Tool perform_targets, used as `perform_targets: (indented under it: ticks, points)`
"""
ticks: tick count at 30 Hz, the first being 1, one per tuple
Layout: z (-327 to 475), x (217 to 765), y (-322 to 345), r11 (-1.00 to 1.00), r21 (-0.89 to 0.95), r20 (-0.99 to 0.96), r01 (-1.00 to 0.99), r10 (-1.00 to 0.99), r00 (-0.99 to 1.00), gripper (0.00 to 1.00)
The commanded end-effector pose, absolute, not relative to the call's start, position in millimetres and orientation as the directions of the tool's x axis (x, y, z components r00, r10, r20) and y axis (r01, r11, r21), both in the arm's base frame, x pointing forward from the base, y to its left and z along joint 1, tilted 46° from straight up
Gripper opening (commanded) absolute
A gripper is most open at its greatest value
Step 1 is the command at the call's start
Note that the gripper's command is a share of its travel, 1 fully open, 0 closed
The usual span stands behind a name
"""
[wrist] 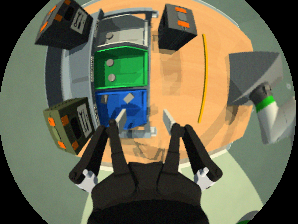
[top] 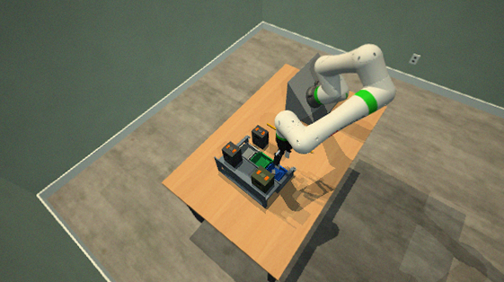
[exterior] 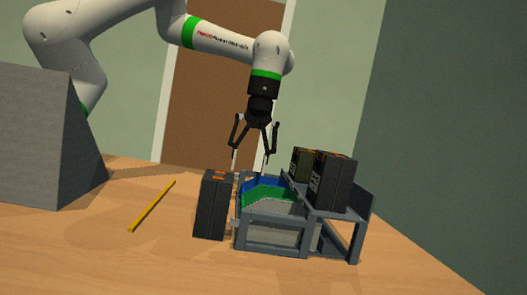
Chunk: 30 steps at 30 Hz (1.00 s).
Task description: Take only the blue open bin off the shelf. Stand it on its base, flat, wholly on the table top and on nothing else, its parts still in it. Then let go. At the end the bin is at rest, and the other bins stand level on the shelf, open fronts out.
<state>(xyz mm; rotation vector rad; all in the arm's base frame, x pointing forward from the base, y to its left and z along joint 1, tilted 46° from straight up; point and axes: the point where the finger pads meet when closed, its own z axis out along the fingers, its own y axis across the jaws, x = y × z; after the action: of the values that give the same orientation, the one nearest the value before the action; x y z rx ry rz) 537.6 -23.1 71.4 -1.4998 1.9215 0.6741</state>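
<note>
While the white arm (top: 344, 111) reaches out from its grey pedestal (top: 299, 93) in the top view, the claw (top: 280, 154) hangs over the front of the grey shelf (top: 237, 180) on the wooden bench (top: 240, 223). The blue bin (top: 280, 172) sits at the shelf's near end, beside the green bin (top: 261, 159), with a grey bin (top: 248, 150) beyond that. Two dark boxes (top: 231, 152) with orange marks stand on the shelf's upper level, and a third one (top: 260, 136) stands on the bench just off the shelf.

From the exterior view, the claw (exterior: 250, 158) points straight down, its fingers spread and holding nothing, tips just above the blue bin's (exterior: 264, 182) rim. The bin rests on the sloped lower tier of the shelf (exterior: 359, 230), behind the green bin (exterior: 268, 195). A thin yellow bar (exterior: 152, 205) lies on the bench (exterior: 246, 291), well apart from the shelf.

In the wrist view, the two fingertips stand apart over the near edge of the blue bin (wrist: 123, 106), which holds a small part; the green bin (wrist: 120, 68) lies directly beyond it.
</note>
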Motion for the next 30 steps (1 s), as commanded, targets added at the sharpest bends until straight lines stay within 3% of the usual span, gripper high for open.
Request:
perform_targets:
  ticks: [1, 7, 30]
  points:
    - [71, 538, -23, 0.232, 0.027, -0.724, -0.972, -0.666, -0.179, 0.57]
    - [40, 543, 8, 0.232, 0.027, -0.724, -0.972, -0.666, -0.179, 0.57]
    - [40, 543, 8, 0.232, 0.027, -0.724, -0.972, -0.666, -0.179, 0.57]
